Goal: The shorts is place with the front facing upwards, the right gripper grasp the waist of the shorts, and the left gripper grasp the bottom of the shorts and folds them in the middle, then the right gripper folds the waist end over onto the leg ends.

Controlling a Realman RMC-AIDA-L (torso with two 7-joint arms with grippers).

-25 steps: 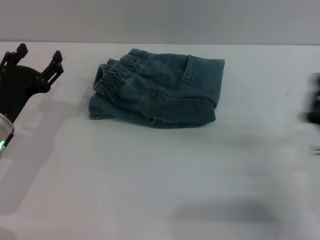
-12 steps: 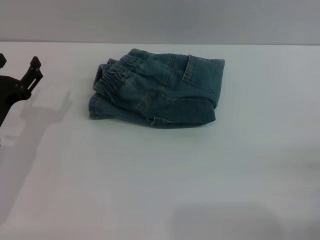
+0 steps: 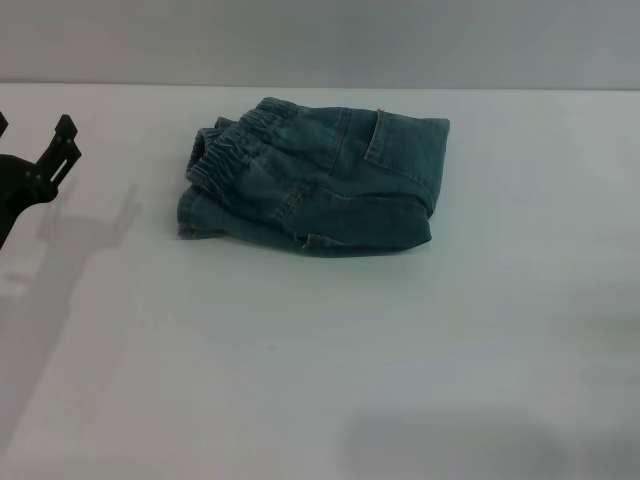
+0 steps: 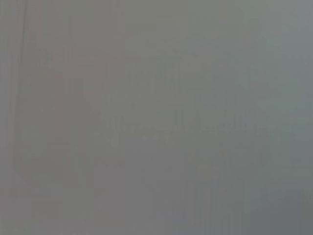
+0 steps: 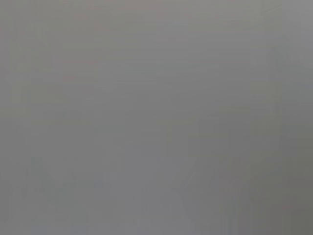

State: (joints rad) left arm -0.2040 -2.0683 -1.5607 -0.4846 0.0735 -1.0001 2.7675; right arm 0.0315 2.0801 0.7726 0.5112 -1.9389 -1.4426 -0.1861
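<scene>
The blue denim shorts (image 3: 315,180) lie folded into a compact bundle at the middle back of the white table (image 3: 320,350). The elastic waist (image 3: 225,150) rests on top at the bundle's left side, and a folded edge runs along its right. My left gripper (image 3: 33,128) hovers at the far left edge of the head view, well away from the shorts, open and holding nothing. One black finger (image 3: 62,140) shows fully, while the other is cut off by the frame. The right gripper is out of view. Both wrist views show only plain grey.
The table's far edge (image 3: 520,88) meets a grey wall behind the shorts. The left arm's shadow (image 3: 60,260) falls on the table at the left, and a faint shadow (image 3: 450,440) lies near the front edge.
The left gripper has drawn back leftward, partly out of the head view. The blurred right arm seen at the right edge a second ago has left the view. The shorts have not moved.
</scene>
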